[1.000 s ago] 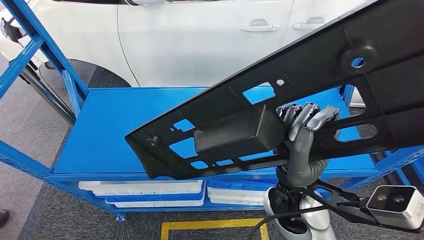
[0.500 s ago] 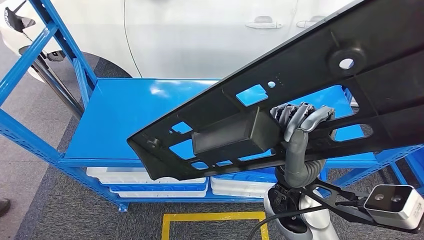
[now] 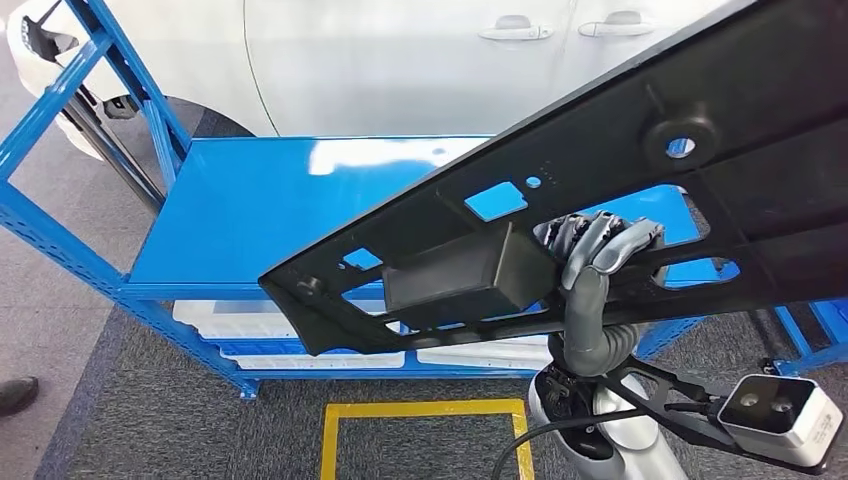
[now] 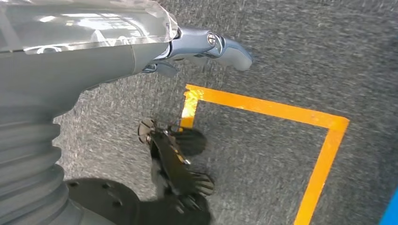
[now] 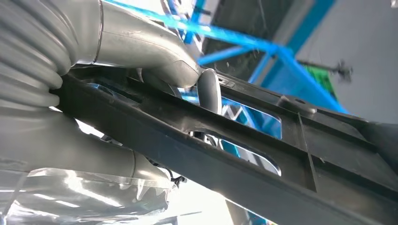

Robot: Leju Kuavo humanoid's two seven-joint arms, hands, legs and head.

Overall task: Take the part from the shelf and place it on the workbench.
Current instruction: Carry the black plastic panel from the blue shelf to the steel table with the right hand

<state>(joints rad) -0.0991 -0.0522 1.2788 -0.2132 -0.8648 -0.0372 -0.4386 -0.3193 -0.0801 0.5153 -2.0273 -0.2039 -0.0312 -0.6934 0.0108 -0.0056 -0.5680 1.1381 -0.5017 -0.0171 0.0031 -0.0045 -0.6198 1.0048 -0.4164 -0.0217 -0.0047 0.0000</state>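
Nearest the robot, a yellow floor marking (image 3: 425, 410) is seen on grey carpet (image 3: 150, 420), with a dark shoe tip (image 3: 15, 393) at the carpet's left edge. The left hand (image 4: 206, 44) is seen in the left wrist view hanging above that carpet; its thumb is extended and nothing is seen in it, though whether its fingers are spread or curled cannot be told.

Above the marking, the right hand (image 3: 598, 245) is raised, its fingers hooked through an opening of the black part (image 3: 470, 270), which is gripped and held in the air, tilted, its lower end towards the left and its upper end running out at the upper right. The part is held clear of the blue shelf (image 3: 260, 200), above the front right portion of the shelf's top deck. White trays (image 3: 300, 355) are stored on the lower level.

Beyond the shelf, a white car (image 3: 420, 60) is parked.
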